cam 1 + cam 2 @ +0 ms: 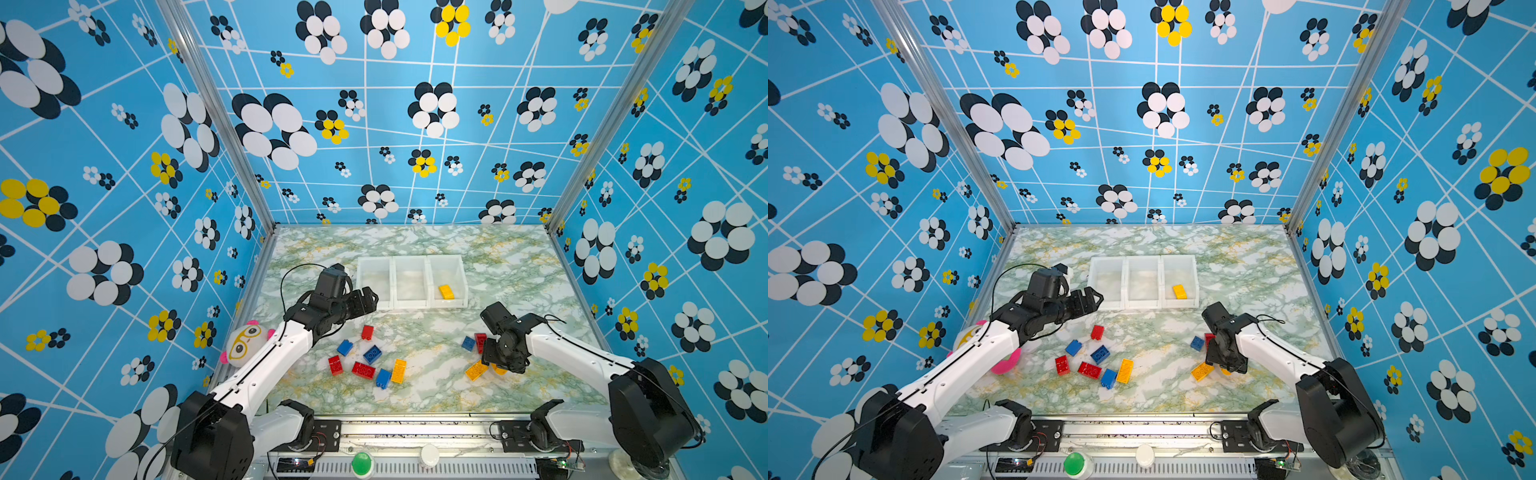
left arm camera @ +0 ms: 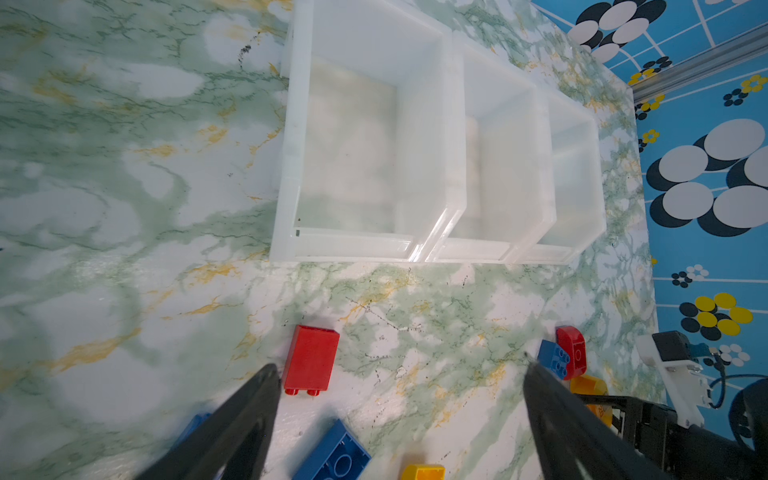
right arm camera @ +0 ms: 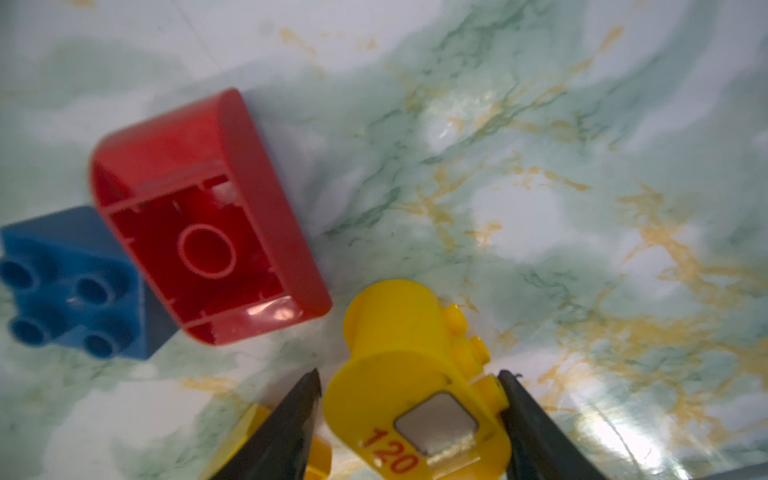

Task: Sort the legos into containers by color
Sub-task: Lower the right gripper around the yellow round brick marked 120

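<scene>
Three joined white containers point(image 1: 392, 259) point(image 1: 1125, 259) point(image 2: 453, 124) stand mid-table; the rightmost holds one yellow brick point(image 1: 446, 291) point(image 1: 1179, 291). Several red, blue and yellow-orange legos point(image 1: 372, 354) point(image 1: 1100, 354) lie loose in front. My left gripper point(image 1: 370, 299) point(image 1: 1096, 300) point(image 2: 400, 366) hovers open and empty near the left container, above a red brick point(image 2: 311, 359). My right gripper point(image 1: 494, 362) point(image 3: 410, 373) points down with its jaws astride the rounded yellow piece point(image 3: 395, 324) marked 120. One finger touches it; the other stands a sliver off. Beside it lie a red brick point(image 3: 208, 216) and a blue brick point(image 3: 70, 282).
A plush toy with yellow glasses point(image 1: 245, 343) lies at the table's left edge, partly under the left arm. An orange brick point(image 1: 476, 370) rests right by the right gripper. Patterned blue walls close in three sides. A green button point(image 1: 361, 463) sits on the front rail.
</scene>
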Controlling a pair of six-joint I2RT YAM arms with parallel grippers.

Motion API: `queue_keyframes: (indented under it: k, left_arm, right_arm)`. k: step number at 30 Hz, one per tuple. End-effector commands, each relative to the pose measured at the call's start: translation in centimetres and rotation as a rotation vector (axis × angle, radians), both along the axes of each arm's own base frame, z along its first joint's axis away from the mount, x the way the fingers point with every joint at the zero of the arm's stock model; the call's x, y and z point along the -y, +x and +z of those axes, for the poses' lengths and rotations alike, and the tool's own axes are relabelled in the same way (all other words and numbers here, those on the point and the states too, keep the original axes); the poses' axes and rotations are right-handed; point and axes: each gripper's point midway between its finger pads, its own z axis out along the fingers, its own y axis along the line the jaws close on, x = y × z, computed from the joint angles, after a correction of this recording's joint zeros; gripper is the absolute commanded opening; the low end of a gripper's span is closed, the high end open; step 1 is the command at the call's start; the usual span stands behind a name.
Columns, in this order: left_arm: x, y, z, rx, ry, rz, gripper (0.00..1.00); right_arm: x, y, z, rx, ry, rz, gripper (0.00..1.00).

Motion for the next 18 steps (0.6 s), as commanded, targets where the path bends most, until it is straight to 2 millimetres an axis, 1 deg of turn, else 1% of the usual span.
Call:
queue_keyframes:
  k: [1, 4, 6, 8, 12, 18]
  left_arm:
    - [0.2, 0.2, 0.3, 0.005, -0.015, 0.0, 0.93]
    - [0.3, 0.2, 0.1, 0.001, -0.015, -0.001, 0.93]
    - [0.3, 0.2, 0.1, 0.001, -0.016, -0.001, 0.93]
    - [0.3, 0.1, 0.1, 0.0, -0.017, -0.001, 0.93]
    - [0.2, 0.0, 0.2, 0.002, -0.018, 0.001, 0.93]
    - [0.1, 0.0, 0.4, 0.007, -0.014, -0.001, 0.93]
  right_arm:
    - [0.4, -0.5, 0.8, 0.006, -0.008, 0.02, 0.71]
    - [1.5, -0.2, 1.4, 0.025, -0.074, 0.03, 0.76]
    - [1.6, 0.0, 1.3, 0.025, -0.086, 0.032, 0.79]
    - [1.5, 0.2, 0.9, 0.02, -0.086, 0.035, 0.79]
    - [1.3, 0.8, 0.4, 0.017, -0.094, 0.043, 0.76]
    - [0.9, 1.1, -0.3, -0.005, -0.088, 0.066, 0.71]
